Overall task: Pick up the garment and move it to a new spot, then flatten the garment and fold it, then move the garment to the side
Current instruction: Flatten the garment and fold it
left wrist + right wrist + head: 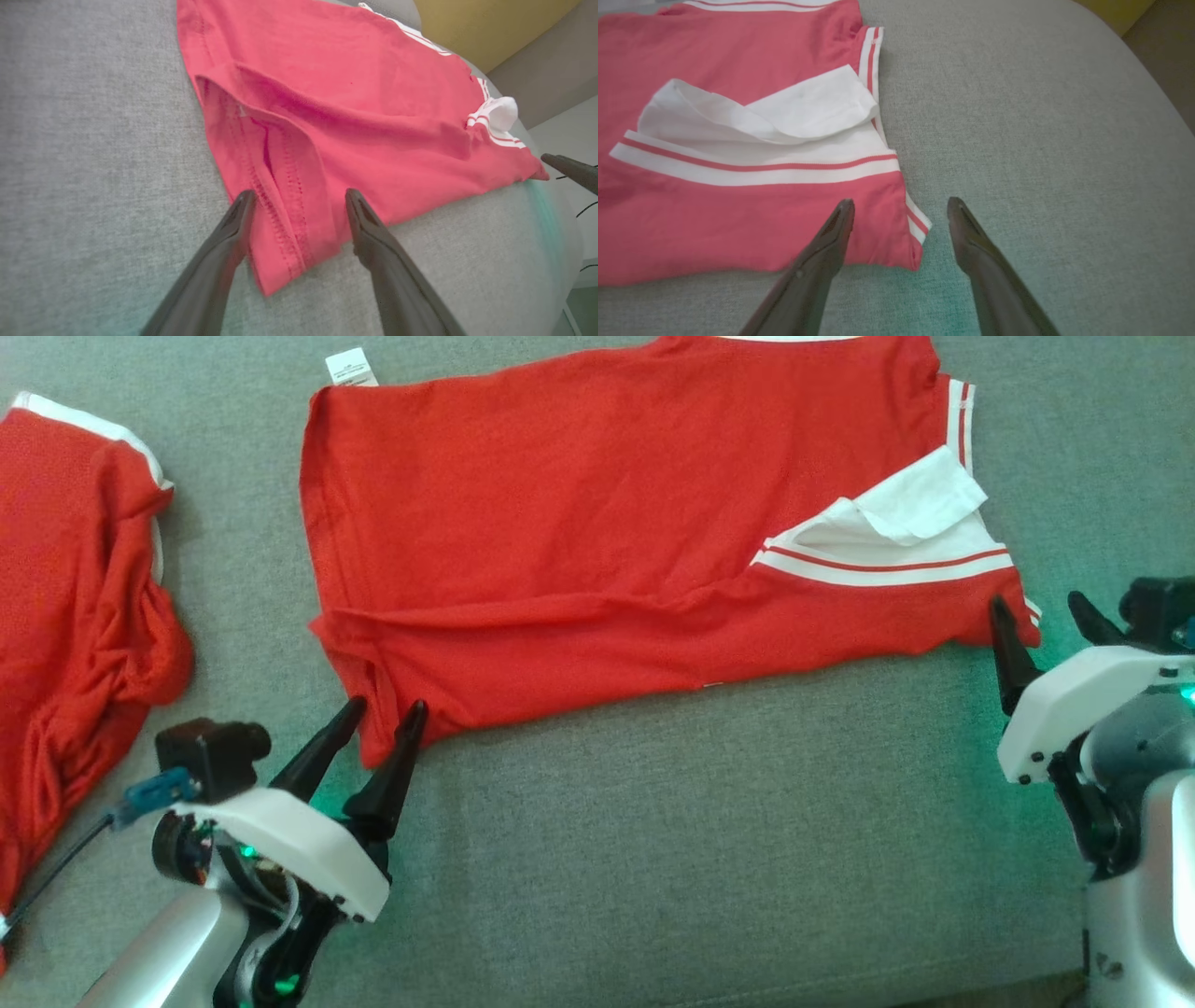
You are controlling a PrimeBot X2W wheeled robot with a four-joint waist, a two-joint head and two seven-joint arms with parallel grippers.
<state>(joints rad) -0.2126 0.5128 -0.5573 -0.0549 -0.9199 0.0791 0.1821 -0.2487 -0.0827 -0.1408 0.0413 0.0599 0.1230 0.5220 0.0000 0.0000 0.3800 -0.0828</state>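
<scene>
Over on the far left, a second red garment [75, 616] is lying rumpled on the grey fabric bench [700, 849]. Next along, the left claw [389, 705] is sitting right at the near-left corner of the red polo shirt [597, 523]. Its fingers are spread wide and gripping nothing. In the left wrist view, that claw [299, 193] is straddling the stitched hem corner of the shirt [350, 93], which is lying between the two dark fingers.

The shirt itself is lying spread across the middle of the bench, doubled over on itself, with a long crease running along its near edge. A white care label [352, 367] is poking out at its far-left corner. Towards the right, the white sleeve [920, 504] is folded back above red and white stripes.

On the right, the right claw [1035, 600] is also gaping, holding nothing. In its wrist view the claw [900, 201] is framing the striped near-right corner of the shirt [714, 224], one finger over red cloth, the other over bare bench.
</scene>
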